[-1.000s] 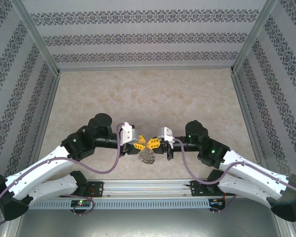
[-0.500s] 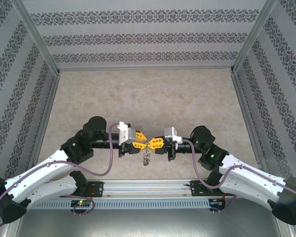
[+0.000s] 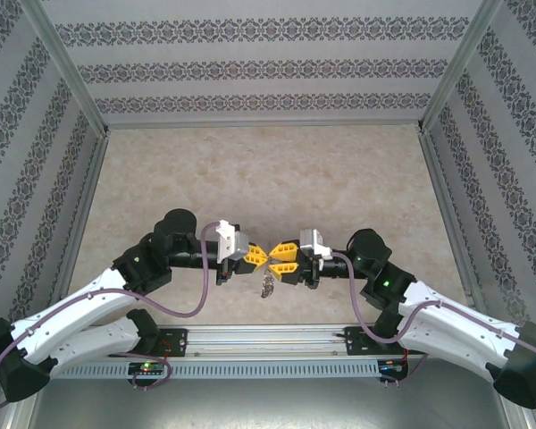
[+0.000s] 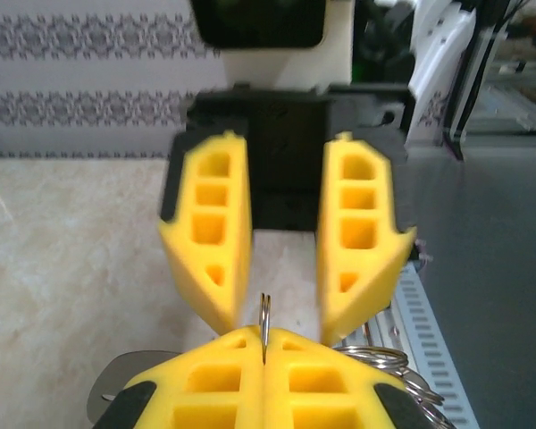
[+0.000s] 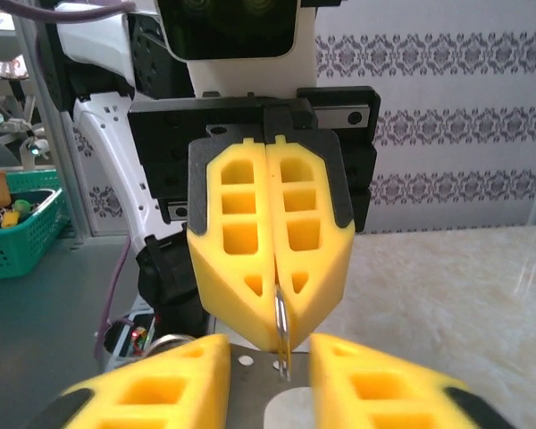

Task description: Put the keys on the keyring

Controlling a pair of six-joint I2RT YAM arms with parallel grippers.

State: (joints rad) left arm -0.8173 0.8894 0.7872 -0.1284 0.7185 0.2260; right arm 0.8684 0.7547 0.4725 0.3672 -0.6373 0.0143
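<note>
— Where's the keyring (image 3: 268, 285)?
— Pinched edge-on in the left gripper's (image 5: 278, 336) clenched tips, hanging below them.
— And the right gripper (image 4: 281, 327)?
— Released, fingers spread either side of the ring.

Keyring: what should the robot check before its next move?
1. The left hand is shut on the keyring's rim: ok.
2. The keyring stands straight and edge-on in that grip: ok.
3. The right hand is open, its tips on either side of the keyring's edge: ok.
4. The red key is in sight and ready to go on: cannot tell.
</note>
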